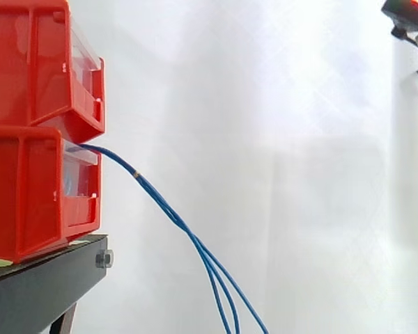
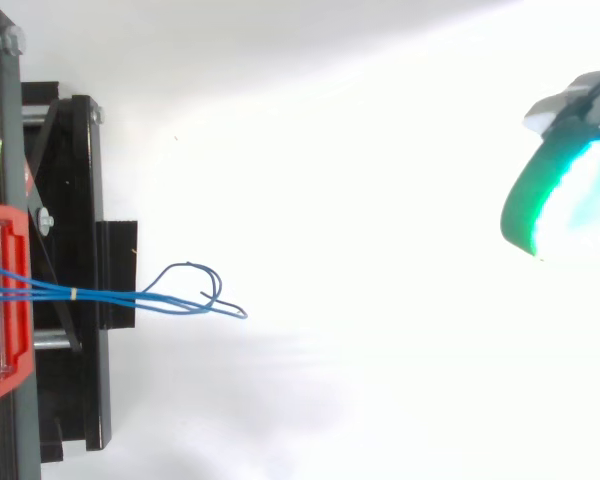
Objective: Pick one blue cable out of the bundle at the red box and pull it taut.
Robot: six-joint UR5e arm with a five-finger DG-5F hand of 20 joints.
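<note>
**A:** Where is the hand (image 2: 558, 200) at this moment?

**B:** It stands at the right edge of the top view, and a part of it glows green and cyan. In the side view the hand (image 1: 408, 12) is in the upper right corner, with a red glow on it.

**A:** Is it wide or narrow?

**B:** This I cannot tell, because too little of it is inside the pictures.

**A:** And the blue cables?

**B:** The blue cables (image 1: 168, 209) are well apart from the hand. In the side view they are far to its left and lower than it, and the hand does not touch them. They come out of the opening of the lower red box (image 1: 35, 195), just under the upper red box (image 1: 35, 62). From there they hang down in a slack slope toward the hand's side.

**A:** Are they together?

**B:** Near the box, yes. A small yellow band (image 1: 136, 172) sits around them there, and below it they part into separate strands. In the top view the cables (image 2: 130, 296) make a loose loop (image 2: 192, 282) (one end points toward the hand).

**A:** What else is there?

**B:** The two boxes are stacked on a black stand (image 1: 49, 278), the place farthest from the hand. A white curtain (image 1: 265, 139) is behind everything.
</note>
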